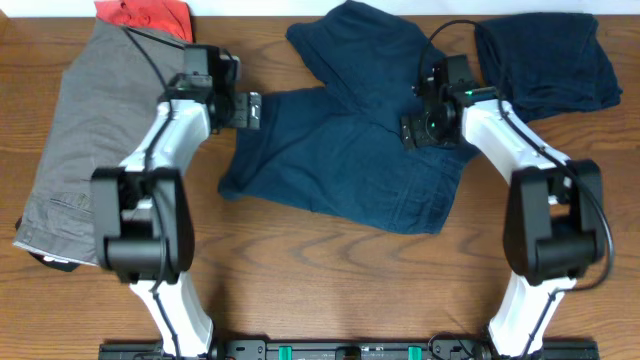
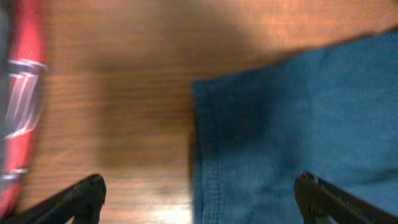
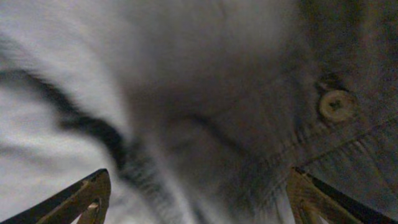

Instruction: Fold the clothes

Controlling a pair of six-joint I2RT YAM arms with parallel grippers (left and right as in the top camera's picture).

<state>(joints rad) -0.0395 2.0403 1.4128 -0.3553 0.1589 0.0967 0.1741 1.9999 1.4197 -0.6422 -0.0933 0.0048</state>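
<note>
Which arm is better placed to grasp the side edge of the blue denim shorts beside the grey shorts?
Probably the left. The left hand, open, straddles that hem of the denim shorts. The right hand, also open, hangs well inside the fabric, near a button.

My left arm (image 1: 165,150) stretches forward and bends inward at the wrist. My left gripper (image 1: 250,108) points toward the middle, fingers (image 2: 90,190) spread wide. My right arm (image 1: 505,130) reaches forward and angles inward too. My right gripper (image 1: 418,130) tips downward, fingers (image 3: 93,186) wide apart.
</note>
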